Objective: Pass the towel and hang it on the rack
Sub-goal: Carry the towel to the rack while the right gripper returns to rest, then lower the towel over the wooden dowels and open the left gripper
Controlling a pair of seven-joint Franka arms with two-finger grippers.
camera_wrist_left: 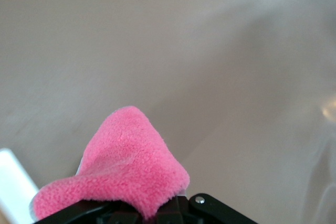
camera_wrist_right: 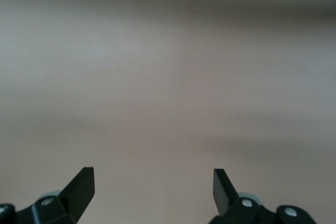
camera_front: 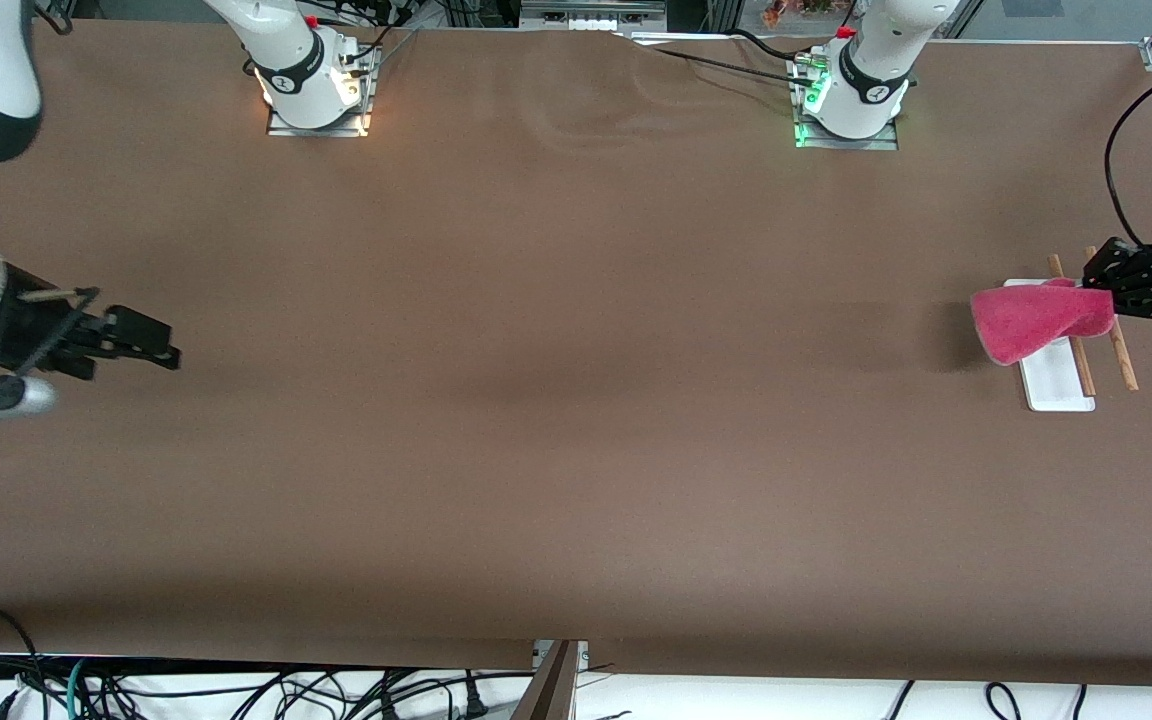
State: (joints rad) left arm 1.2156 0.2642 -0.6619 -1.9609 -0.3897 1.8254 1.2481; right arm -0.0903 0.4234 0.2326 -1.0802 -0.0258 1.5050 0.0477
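Towel: clamped by left gripper over rack, draping across the rods. Lower it evenly before release (judgement). Right gripper: fingers spread, empty, drawing back at its table end.

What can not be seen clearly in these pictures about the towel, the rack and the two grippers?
- Front view: the towel covers the middle of the rack, so whether it already rests on the rods is unclear.
- Front and left wrist views: the towel covers the left gripper fingertips.
- Left wrist view: the rack is cut off at the edge.
- Front view: the moving right gripper is blurred there.
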